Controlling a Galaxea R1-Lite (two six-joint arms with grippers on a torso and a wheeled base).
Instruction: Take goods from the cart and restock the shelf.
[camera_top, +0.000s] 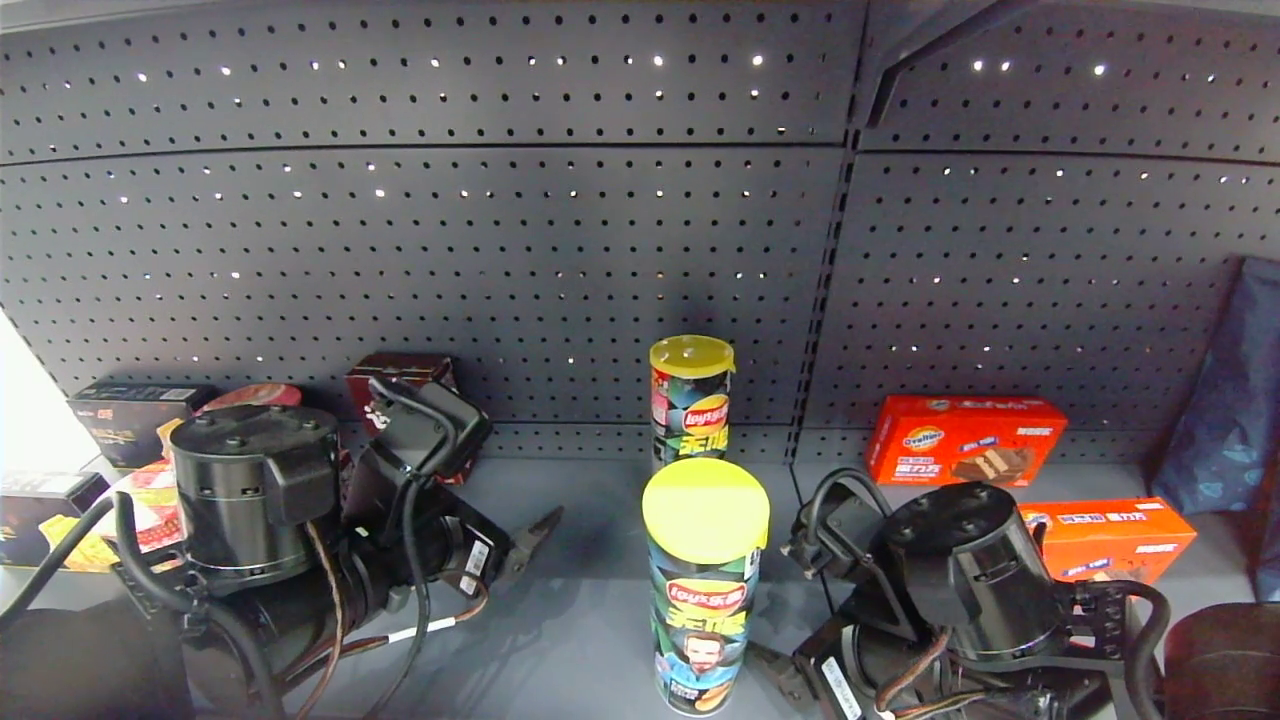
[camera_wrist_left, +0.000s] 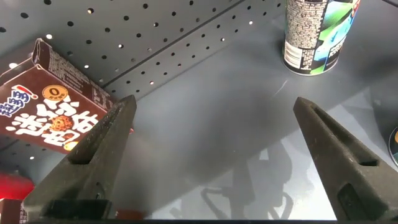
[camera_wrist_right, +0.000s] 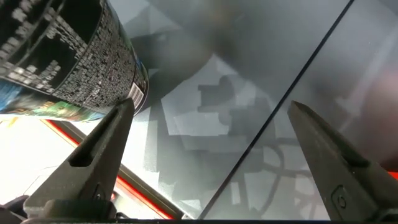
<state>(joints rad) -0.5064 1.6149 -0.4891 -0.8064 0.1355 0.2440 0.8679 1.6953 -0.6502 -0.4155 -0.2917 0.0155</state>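
Shelf (camera_top: 590, 620) holding front can (camera_top: 705, 585) upright, rear can (camera_top: 690, 400) behind it, right gripper (camera_wrist_right: 210, 107) released, empty, just beside front can, left gripper (camera_wrist_left: 214, 102) released, empty, orange boxes (camera_top: 965, 437) at right.

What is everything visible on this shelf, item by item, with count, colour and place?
chip cans: 2, yellow lids, green-black sides; one front centre, the other behind it by the back panel
orange boxes: 2, orange; right side, one nearer the front
brown box: 1, dark brown-red; against the back panel, left of centre
black boxes: 2, black; far left
blue bag: 1, dark blue; far right
shelf: 1, grey
left gripper: open, over bare shelf
right gripper: open, beside the front can
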